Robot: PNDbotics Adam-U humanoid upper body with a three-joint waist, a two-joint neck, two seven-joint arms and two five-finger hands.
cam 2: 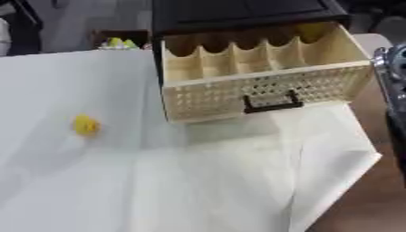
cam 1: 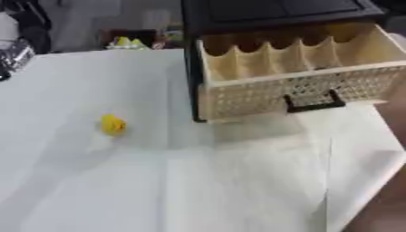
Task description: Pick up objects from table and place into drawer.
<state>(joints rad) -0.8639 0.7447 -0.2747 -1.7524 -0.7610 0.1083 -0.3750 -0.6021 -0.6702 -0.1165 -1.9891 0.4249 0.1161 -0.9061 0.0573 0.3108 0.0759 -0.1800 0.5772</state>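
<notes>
Although both views cover the work area, neither shows a whole robot hand, only black and silver parts at the 10 o'clock edge of the left eye view and the 3 o'clock edge of the right eye view; the state of the hands cannot be told.

Drawer point(cam 1: 297, 74): cream, pulled out of a black cabinet point(cam 1: 269, 11) at 1 o'clock. Its front is perforated and carries a black handle point(cam 1: 315, 103) at the lower middle. Wavy dividers split the inside into several compartments running front to back. What lies in them cannot be made out.

Yellow object point(cam 1: 113, 123): small, rounded, lying alone on the white cloth point(cam 1: 198, 181) at 9 o'clock, well apart from the drawer and to its left. Its exact form cannot be told.

Cloth: covers the table, with creases at 5 o'clock; its edge falls short at 4 o'clock, where the brown tabletop point(cam 2: 361, 195) shows.

Background: yellow-green items point(cam 1: 127, 43) sit beyond the cloth's far edge at 11 o'clock, too blurred to identify.
</notes>
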